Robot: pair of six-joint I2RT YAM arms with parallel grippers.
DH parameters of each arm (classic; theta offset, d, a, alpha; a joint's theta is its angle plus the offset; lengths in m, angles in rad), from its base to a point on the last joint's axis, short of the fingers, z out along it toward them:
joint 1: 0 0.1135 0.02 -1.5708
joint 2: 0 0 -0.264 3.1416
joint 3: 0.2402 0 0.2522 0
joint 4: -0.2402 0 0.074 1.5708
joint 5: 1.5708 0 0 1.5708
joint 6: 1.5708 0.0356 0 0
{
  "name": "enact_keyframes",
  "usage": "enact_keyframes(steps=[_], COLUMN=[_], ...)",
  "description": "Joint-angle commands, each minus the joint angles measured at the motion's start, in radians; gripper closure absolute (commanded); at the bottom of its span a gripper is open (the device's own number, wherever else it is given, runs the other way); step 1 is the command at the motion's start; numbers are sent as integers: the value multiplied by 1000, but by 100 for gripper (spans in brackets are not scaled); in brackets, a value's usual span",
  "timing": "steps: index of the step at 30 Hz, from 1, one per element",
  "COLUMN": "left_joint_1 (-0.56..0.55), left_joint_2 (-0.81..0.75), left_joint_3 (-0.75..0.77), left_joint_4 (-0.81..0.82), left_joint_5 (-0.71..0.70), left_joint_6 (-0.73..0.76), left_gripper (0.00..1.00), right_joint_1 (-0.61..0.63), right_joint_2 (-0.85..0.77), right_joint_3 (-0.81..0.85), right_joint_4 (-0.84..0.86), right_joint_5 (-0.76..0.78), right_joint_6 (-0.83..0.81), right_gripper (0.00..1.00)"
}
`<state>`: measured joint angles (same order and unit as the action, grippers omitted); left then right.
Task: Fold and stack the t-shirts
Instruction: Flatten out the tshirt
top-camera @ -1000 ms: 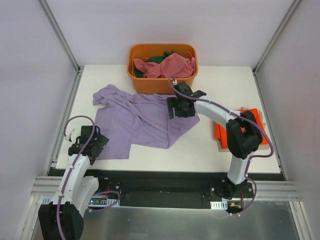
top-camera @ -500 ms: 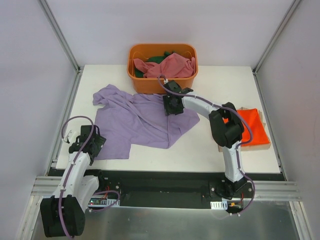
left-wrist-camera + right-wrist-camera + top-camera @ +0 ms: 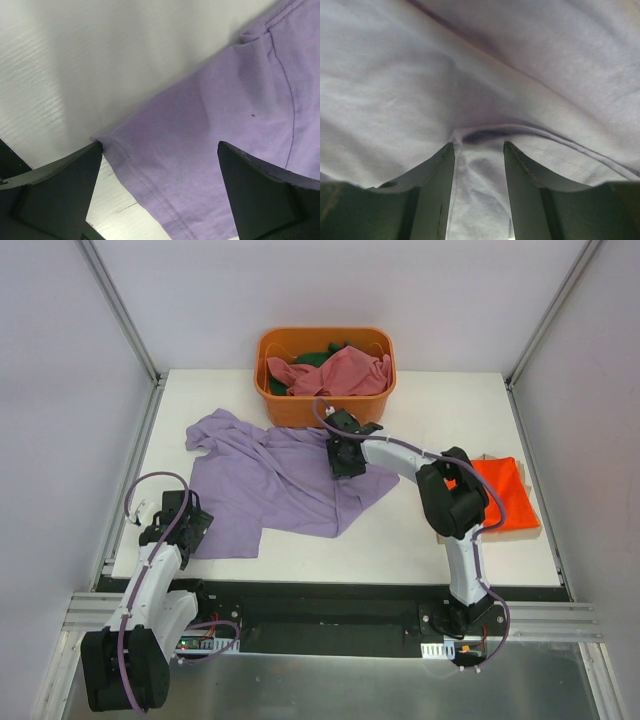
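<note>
Where the lavender t-shirt (image 3: 280, 485) lies spread on the bench (image 3: 400, 530), left of centre, its far-right part lies under the right claw (image 3: 343, 462), whose fingers (image 3: 432, 190) are closing on a raised fold of cloth. The left claw (image 3: 170, 525) is held wide open over the shirt's near-left hem corner, gripping nothing. An orange-red t-shirt (image 3: 500, 490) is laid at the right edge. A pink t-shirt (image 3: 340, 370) and a dark green t-shirt (image 3: 312, 358) are heaped in the orange tub (image 3: 300, 410) at the back.

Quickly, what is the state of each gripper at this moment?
Left gripper: open wide over a corner of the lavender t-shirt, holding nothing.
Right gripper: jaws narrowed, pressed into the same shirt; not yet gripping it.
</note>
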<state>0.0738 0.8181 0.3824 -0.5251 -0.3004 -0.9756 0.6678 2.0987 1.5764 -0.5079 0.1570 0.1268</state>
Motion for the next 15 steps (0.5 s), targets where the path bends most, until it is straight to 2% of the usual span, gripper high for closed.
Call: enact_keyframes(steps=[1,10,15], left_joint_1=[9,9,9], left_joint_2=[24,36,42], left_joint_3=[-27,-31,-30], left_joint_4=[7,33,40], left_joint_5=[30,49,55], left_joint_6=[11,41,51], left_gripper=[2,8,10], right_joint_1=[41,59,61], right_joint_2=[-57,46,40], right_joint_3=[45,131,116], right_joint_4=[6,-69,-103], right_joint_5=[36,133,170], right_joint_6=[27,40,46], right_gripper=[53,54,60])
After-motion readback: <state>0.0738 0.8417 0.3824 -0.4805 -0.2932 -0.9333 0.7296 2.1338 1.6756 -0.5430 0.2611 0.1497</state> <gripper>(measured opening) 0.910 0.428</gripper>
